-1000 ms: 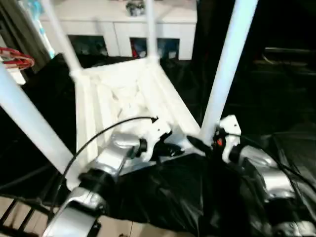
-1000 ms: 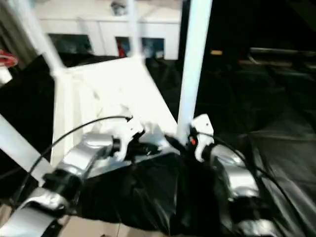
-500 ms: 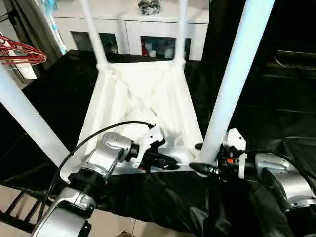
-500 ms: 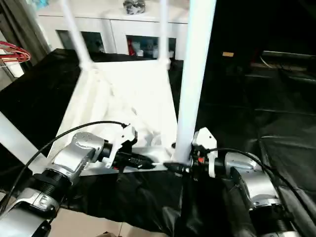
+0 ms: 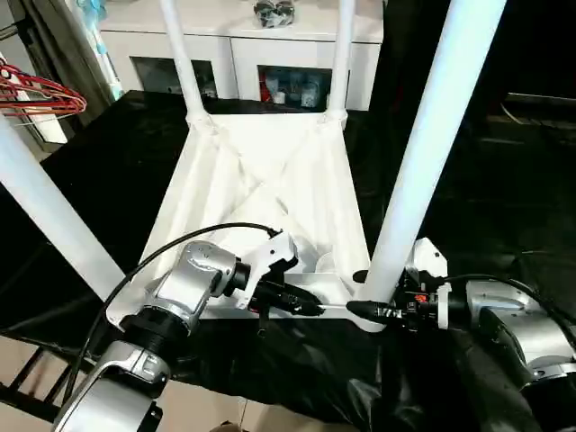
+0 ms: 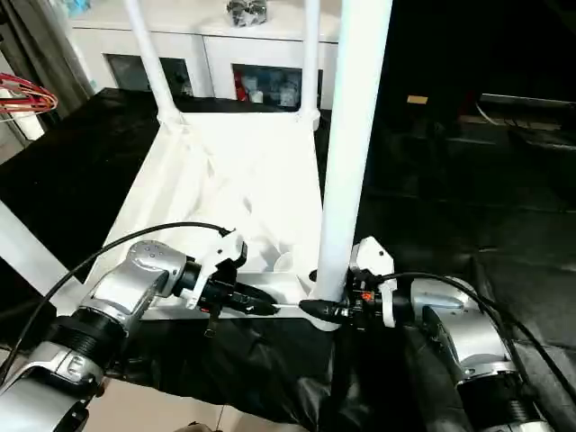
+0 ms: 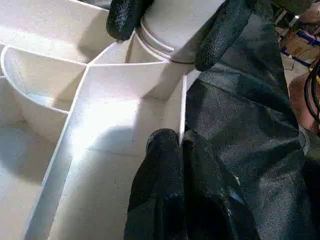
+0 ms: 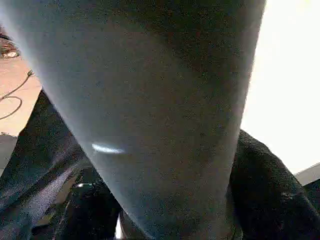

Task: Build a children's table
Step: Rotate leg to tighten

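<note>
Lying under it all: black sheet [image 5: 486, 171], spread wide and wrinkled at the near edge.
Room: white cabinet [image 5: 243, 54] with glass-front boxes at the back; red wire hanger [image 5: 40, 90] on the left; bit of pale floor [image 5: 22, 378] near the left arm.
Table: one children's table [image 5: 270, 189], white, lying upside down on the black sheet, ribs and X-brace facing up.
Legs: four, all standing up from the corners; two thin ones far off, two big ones close by; near right leg [image 5: 423, 153] in its corner socket.
Arms: two, silver, one on each side.
Left gripper [image 7: 181, 142]: pinched tight on the thin near rim of the table top, one finger on each side of the rim.
Right gripper [image 5: 364, 310]: black fingers [image 7: 220, 35] wrapped around the bottom of the near right leg, just above the socket, squeezing it.
</note>
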`<state>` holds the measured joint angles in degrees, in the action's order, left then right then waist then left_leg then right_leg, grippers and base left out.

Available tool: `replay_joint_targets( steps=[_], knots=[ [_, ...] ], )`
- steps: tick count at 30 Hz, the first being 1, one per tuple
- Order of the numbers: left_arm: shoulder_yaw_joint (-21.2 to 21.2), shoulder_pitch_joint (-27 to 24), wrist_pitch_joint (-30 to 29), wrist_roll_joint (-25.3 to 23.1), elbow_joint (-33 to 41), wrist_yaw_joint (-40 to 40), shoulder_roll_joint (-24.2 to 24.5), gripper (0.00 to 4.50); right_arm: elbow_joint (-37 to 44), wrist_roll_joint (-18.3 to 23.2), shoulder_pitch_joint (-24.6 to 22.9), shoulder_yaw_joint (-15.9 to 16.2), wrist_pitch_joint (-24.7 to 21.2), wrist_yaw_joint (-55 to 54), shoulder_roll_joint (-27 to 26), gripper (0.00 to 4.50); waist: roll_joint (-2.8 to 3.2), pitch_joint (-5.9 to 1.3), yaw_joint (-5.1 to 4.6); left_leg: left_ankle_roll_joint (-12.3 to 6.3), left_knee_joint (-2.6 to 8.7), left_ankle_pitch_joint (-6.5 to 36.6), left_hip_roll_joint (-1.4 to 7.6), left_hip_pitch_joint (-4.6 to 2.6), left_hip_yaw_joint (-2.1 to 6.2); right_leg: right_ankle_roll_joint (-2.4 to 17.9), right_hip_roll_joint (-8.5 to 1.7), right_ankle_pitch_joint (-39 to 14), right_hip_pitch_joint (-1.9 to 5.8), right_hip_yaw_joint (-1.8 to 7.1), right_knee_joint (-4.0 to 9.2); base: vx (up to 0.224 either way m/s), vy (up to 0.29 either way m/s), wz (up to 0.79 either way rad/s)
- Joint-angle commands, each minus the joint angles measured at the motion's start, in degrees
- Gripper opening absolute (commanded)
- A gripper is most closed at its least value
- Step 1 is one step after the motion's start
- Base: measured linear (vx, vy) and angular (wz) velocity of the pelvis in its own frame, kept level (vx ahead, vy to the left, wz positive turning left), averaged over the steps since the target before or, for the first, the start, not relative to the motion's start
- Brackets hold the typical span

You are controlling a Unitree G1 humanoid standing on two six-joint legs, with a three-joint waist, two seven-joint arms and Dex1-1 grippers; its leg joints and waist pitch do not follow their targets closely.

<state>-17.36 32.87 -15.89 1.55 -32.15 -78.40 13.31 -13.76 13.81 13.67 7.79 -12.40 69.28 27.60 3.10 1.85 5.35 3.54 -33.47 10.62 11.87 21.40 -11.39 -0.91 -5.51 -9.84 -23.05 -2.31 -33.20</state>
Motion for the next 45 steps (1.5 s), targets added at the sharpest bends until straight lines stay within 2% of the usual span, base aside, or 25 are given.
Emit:
replay_joint_targets(
  steps=[1, 3, 4, 5, 7, 8, 9, 10, 11, 12, 13, 14, 15, 18, 20, 21, 24, 28, 30, 31, 35, 37, 38, 39, 45],
  knots=[
    [2.4, 1.3, 0.2, 3.1, 3.3, 4.5, -2.3, 0.0, 1.5, 0.3, -2.6, 6.3, -2.2, 3.5, -2.2, 2.53, -1.24, -3.21, -0.15, -5.06, 3.66, 9.6, 1.26, -0.72, 0.35, 14.6, -2.08, -9.4, 2.54, 1.14, 2.99, 0.0, 0.0, 0.0],
    [3.3, 1.3, -0.1, 2.7, 3.4, 7.8, -3.3, 0.0, -0.1, -0.4, -2.2, 4.3, -1.5, -1.7, -4.2, 2.53, -1.01, -3.08, -0.19, -4.73, 3.75, 10.5, 1.26, -0.77, 0.36, 14.5, -2.11, -10.3, 2.45, 1.15, 3.16, 0.0, 0.0, 0.0],
    [3.6, 1.2, -0.2, 2.6, 3.5, 8.6, -3.6, 0.0, -0.6, -0.7, -2.1, 3.7, -1.1, -3.1, -4.8, 2.53, -1.1, -3.02, -0.31, -4.43, 3.83, 10.8, 1.26, -0.68, 0.38, 14.4, -2.15, -10.9, 2.48, 1.17, 3.21, 0.0, 0.0, 0.0],
    [4.5, 1.0, -0.9, 2.4, 4.0, 11.9, -4.8, 0.0, -3.1, -2.1, -1.0, 1.4, 0.4, -9.9, -7.2, 2.52, -1.21, -2.92, -0.69, -3.56, 3.98, 12.1, 1.13, -0.64, 0.41, 13.8, -2.2, -13.1, 2.43, 1.15, 3.45, 0.0, 0.0, 0.0],
    [4.8, 0.7, -1.1, 1.9, 4.1, 15.2, -6.5, 0.0, -7.3, -3.6, 1.3, -1.1, 0.4, -18.5, -10.1, 2.52, -1.26, -2.69, -1.15, -2.1, 4.31, 14.7, 0.95, -0.8, 0.61, 12.4, -2.29, -18.7, 2.36, 1.03, 4.02, 0.0, 0.0, 0.0],
    [4.8, 0.7, -1.1, 1.9, 4.1, 15.2, -6.5, 0.0, -7.3, -3.6, 1.3, -1.1, 0.4, -18.5, -10.1, 2.52, -1.17, -2.58, -1.81, -1.17, 4.57, 15.7, 0.89, -0.61, 0.83, 11.4, -2.28, -21.2, 2.35, 0.92, 4.23, 0.0, 0.0, 0.0],
    [4.9, 0.5, -1.2, 1.6, 4.0, 16.8, -7.4, 0.0, -9.0, -4.1, 2.3, -2.2, 0.0, -22.3, -11.7, 2.52, -1.64, -2.57, -2.13, -0.92, 4.61, 16.1, 0.81, -0.59, 0.88, 10.8, -2.18, -22.1, 2.42, 0.83, 4.37, 0.0, 0.0, 0.0],
    [4.9, 0.5, -1.2, 1.6, 4.0, 16.8, -7.4, 0.0, -9.0, -4.1, 2.3, -2.2, 0.0, -22.3, -11.7, 2.52, -1.51, -2.59, -2.34, -0.77, 4.62, 16.4, 0.81, -0.73, 0.92, 10.5, -2.2, -22.6, 2.3, 0.89, 4.43, 0.0, 0.0, 0.0],
    [4.8, 0.5, -1.3, 1.0, 3.5, 19.4, -8.8, 0.0, -11.1, -4.6, 3.8, -3.4, -0.2, -27.7, -14.4, 2.52, -1.58, -2.47, -2.72, -1.02, 4.56, 17.5, 0.77, -0.91, 0.82, 9.9, -2.13, -24.0, 1.97, 1.01, 4.81, 0.0, 0.0, 0.0],
    [4.8, 0.5, -1.2, 0.8, 3.2, 20.3, -9.3, 0.0, -11.6, -4.7, 4.3, -3.7, -0.5, -29.5, -15.4, 2.52, -1.48, -2.49, -2.86, -1.02, 4.55, 17.7, 0.69, -0.93, 0.8, 9.8, -2.11, -24.3, 1.83, 1.03, 4.83, 0.0, 0.0, 0.0],
    [4.8, 0.6, -1.1, 0.5, 2.9, 21.5, -9.8, 0.0, -12.2, -5.0, 4.8, -3.9, -0.5, -31.2, -16.5, 2.52, -1.61, -2.54, -3.19, -1.07, 4.66, 17.0, 0.59, -0.56, 0.97, 9.3, -2.14, -24.6, 2.22, 0.91, 4.84, 0.0, 0.0, 0.0],
    [4.9, 1.0, -0.8, 0.0, 2.2, 23.6, -10.7, 0.0, -12.9, -5.5, 5.5, -4.1, -0.4, -33.9, -18.0, 2.52, -1.78, -2.57, -3.16, -1.15, 4.67, 16.6, 0.6, -0.49, 0.98, 9.1, -2.14, -24.5, 2.25, 0.9, 4.84, 0.0, 0.0, 0.0],
    [4.9, 1.2, -0.6, -0.4, 1.7, 25.6, -11.5, 0.0, -14.0, -6.2, 6.2, -4.5, -0.4, -36.9, -19.6, 2.52, -1.58, -2.55, -3.33, -1.06, 4.6, 16.6, 0.62, -0.72, 0.94, 8.9, -2.13, -24.7, 1.99, 0.94, 4.93, 0.0, 0.0, 0.0],
    [4.8, 1.7, -0.3, -1.1, 1.2, 29.4, -13.5, 0.0, -16.5, -7.6, 7.8, -5.4, 1.0, -42.7, -22.6, 2.52, -1.35, -2.54, -3.54, -1.01, 4.65, 16.2, 0.58, -0.68, 0.87, 9.1, -2.04, -23.9, 1.85, 1.0, 4.97, 0.0, 0.0, 0.0],
    [4.3, 1.7, 0.2, -1.6, 1.4, 29.9, -14.0, 0.0, -17.0, -7.5, 8.1, -5.7, 2.3, -43.7, -23.4, 2.52, -1.2, -2.74, -3.41, -1.19, 4.52, 15.8, 0.63, -0.85, 0.75, 9.6, -1.93, -21.4, 1.79, 1.1, 4.83, 0.0, 0.0, 0.0],
    [3.6, 1.5, 0.7, -1.7, 1.6, 29.3, -13.8, 0.0, -16.6, -7.4, 8.1, -5.7, 2.7, -43.6, -23.3, 3.22, -1.05, -2.82, -3.32, -1.46, 4.5, 15.2, 0.65, -0.75, 0.74, 10.1, -1.92, -19.5, 1.96, 1.11, 4.61, 0.0, 0.0, 0.0],
    [2.8, 1.0, 1.2, -1.1, 2.6, 26.9, -13.5, 0.0, -14.6, -6.1, 7.6, -6.6, 4.2, -41.8, -23.0, 3.28, -1.07, -2.99, -3.16, -2.32, 4.34, 13.7, 0.64, -0.61, 0.61, 11.0, -1.87, -15.6, 2.16, 1.15, 4.21, 0.0, 0.0, 0.0],
    [2.1, 0.3, 1.8, 0.3, 3.9, 20.8, -11.1, 0.0, -12.4, -5.8, 6.5, -6.3, 4.2, -37.3, -20.0, 3.73, -1.25, -3.09, -3.25, -3.4, 4.18, 12.6, 0.62, -0.48, 0.55, 11.5, -1.86, -14.3, 2.45, 1.08, 4.03, 0.0, 0.0, 0.0],
    [1.8, 0.2, 2.1, 1.0, 4.4, 18.4, -10.2, 0.0, -11.8, -5.8, 5.9, -5.5, 4.4, -34.7, -18.7, 3.8, -1.36, -3.14, -3.02, -3.94, 4.06, 12.1, 0.77, -0.72, 0.45, 12.1, -1.9, -13.5, 2.24, 1.21, 3.96, 0.0, 0.0, 0.0],
    [1.6, 0.0, 2.1, 1.5, 4.9, 16.9, -9.5, 0.0, -11.1, -5.2, 5.4, -4.8, 4.2, -32.4, -17.7, 3.8, -1.66, -3.22, -2.95, -4.39, 3.96, 10.9, 0.75, -0.46, 0.39, 12.5, -1.9, -12.0, 2.5, 1.22, 3.69, 0.0, 0.0, 0.0],
    [1.0, -0.1, 2.2, 2.3, 5.4, 12.7, -7.4, 0.0, -9.1, -3.9, 3.6, -2.5, 4.4, -24.3, -14.5, 3.8, -1.57, -3.32, -2.59, -5.93, 3.75, 8.8, 0.87, -0.51, 0.42, 14.0, -1.91, -8.0, 2.59, 1.16, 3.13, 0.0, 0.0, 0.0],
    [1.1, 0.0, 1.8, 2.7, 5.4, 11.0, -6.7, 0.0, -8.3, -3.2, 2.7, -1.6, 4.5, -20.2, -13.2, 3.8, -1.68, -3.23, -2.4, -6.38, 3.71, 8.9, 0.88, -0.53, 0.34, 14.5, -1.92, -7.9, 2.63, 1.14, 3.12, 0.0, 0.0, 0.0],
    [1.1, 0.1, 1.6, 2.8, 5.4, 10.0, -6.2, 0.0, -7.8, -2.8, 2.3, -1.1, 4.4, -17.8, -12.4, 3.8, -1.67, -3.19, -2.37, -6.43, 3.71, 9.1, 0.94, -0.54, 0.29, 14.6, -1.94, -8.2, 2.58, 1.2, 3.17, 0.0, 0.0, 0.0],
    [1.2, 0.3, 1.0, 3.3, 5.2, 7.4, -5.1, 0.0, -5.6, -0.7, 1.0, -0.4, 3.0, -11.9, -10.6, 3.8, -1.6, -3.04, -1.9, -6.33, 3.76, 10.0, 0.94, -0.7, 0.24, 14.3, -1.88, -9.5, 2.61, 1.2, 3.34, 0.0, 0.0, 0.0],
    [0.7, 1.4, 0.9, 4.0, 3.6, 2.6, -2.8, 0.0, -1.6, 1.7, -0.5, 2.0, 0.3, -2.7, -5.7, 3.8, -1.43, -2.92, -0.82, -5.13, 3.91, 10.9, 1.21, -0.72, 0.26, 14.1, -1.93, -11.1, 2.51, 1.19, 3.23, 0.0, 0.0, 0.0]
  ],
)
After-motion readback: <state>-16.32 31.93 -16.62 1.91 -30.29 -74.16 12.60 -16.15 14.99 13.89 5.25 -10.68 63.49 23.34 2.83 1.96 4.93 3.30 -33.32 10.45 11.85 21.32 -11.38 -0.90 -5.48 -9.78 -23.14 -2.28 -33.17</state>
